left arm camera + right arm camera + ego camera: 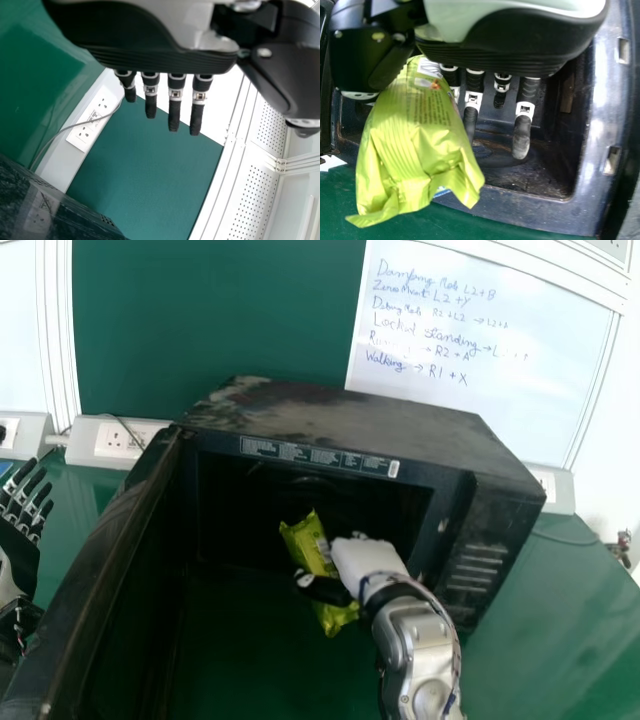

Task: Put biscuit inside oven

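In the head view, we see our right hand (pixel 370 558) at the mouth of the black, box-shaped oven (pixel 350 420) with a dust-smeared, dull top. It pinches a shiny yellow-green biscuit packet (pixel 303 540), an elongated pillow shape of crinkled film, between thumb and fingers. The packet's long axis slants: one end points up and to our left, towards the dark cavity, the other down and to our right, past the thumb. To the left of this hand stands the open, flat, dark door (pixel 100 550); to its right are the ribbed slots (pixel 475 568) of the oven's front. Our left hand (pixel 22 505) is well apart from it, beyond the door, its fingers spread.

In the left wrist view, our left hand (pixel 150 55) has straight black fingers with pale metallic joints. Beyond them we see a matte green board (pixel 150 170) and a smooth white socket strip (pixel 92 120).

In the right wrist view, the packet lies beside our right hand's (pixel 515 42) straight fingers, its pleated, crimped end pointing away from the palm. Past the fingers is the oven's scuffed, stained interior (pixel 535 175).
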You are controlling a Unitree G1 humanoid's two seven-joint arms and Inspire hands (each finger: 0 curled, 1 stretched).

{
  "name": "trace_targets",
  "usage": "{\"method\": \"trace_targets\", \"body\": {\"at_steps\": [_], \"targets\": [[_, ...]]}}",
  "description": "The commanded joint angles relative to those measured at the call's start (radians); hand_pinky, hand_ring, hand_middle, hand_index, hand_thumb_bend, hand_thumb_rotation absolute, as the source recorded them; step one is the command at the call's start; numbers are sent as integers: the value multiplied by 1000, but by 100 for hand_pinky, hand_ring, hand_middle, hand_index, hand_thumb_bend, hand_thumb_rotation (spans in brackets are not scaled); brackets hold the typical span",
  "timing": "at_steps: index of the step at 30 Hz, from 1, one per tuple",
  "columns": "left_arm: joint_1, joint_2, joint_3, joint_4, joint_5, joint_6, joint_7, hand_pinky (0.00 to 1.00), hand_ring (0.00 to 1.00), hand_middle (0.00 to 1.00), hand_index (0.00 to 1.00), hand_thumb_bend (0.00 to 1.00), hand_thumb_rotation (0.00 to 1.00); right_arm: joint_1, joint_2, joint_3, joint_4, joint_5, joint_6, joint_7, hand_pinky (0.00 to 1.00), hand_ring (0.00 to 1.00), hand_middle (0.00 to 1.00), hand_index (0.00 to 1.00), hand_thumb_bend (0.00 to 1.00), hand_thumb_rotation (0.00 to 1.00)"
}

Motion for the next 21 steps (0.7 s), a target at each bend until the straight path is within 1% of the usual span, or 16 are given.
{"method": "trace_targets", "body": {"at_steps": [1,4,7,9,12,13,14,15,16,17,18,19,21], "targets": [[-6,-5,-8,-9,-11,-2,0,100,93,87,83,19,92,-46,-11,2,14,15,3,-31,20,40,51,50,52,0],[-6,-8,-8,-8,-12,-3,2,100,93,87,83,19,91,-61,-18,3,30,36,-4,-66,23,40,50,49,52,0],[-5,-7,-8,-9,-11,-3,1,100,92,87,83,18,90,-81,-21,8,56,46,2,-89,23,40,50,49,52,0],[-4,-5,-6,-5,-10,-5,-4,100,91,86,82,19,90,-96,-26,11,76,58,2,-99,27,41,50,49,52,0],[-5,-9,-5,-5,-12,-5,0,100,91,86,81,19,90,-120,-28,16,107,72,10,-105,29,41,50,49,52,0],[-5,-10,-5,-5,-12,-6,-1,100,91,86,82,18,90,-129,-27,20,119,70,14,-107,28,41,50,49,52,0],[-5,-10,-5,-4,-12,-7,-1,100,91,85,82,18,90,-138,-27,23,131,69,18,-109,24,41,50,49,52,0],[-4,-10,-5,-4,-13,-7,-3,100,91,85,82,19,90,-147,-28,26,142,71,21,-112,22,41,50,49,52,0],[-4,-10,-5,-4,-13,-8,-4,100,91,85,82,18,91,-154,-30,29,150,74,22,-117,24,41,50,49,52,0],[-4,-10,-5,-3,-11,-9,-6,100,91,85,82,18,91,-159,-31,30,158,79,23,-123,28,41,50,49,52,0],[-3,-8,-5,-1,-7,-10,-8,100,91,85,82,18,91,-165,-32,30,167,84,23,-130,35,41,48,53,52,0],[-2,-7,-6,-1,-3,-11,-10,100,90,85,82,18,91,-172,-33,31,179,90,24,-135,38,41,48,54,51,0],[-2,-9,-5,0,-3,-14,-10,99,90,84,81,18,91,-186,-35,36,200,99,28,-145,42,41,48,54,52,0]]}}
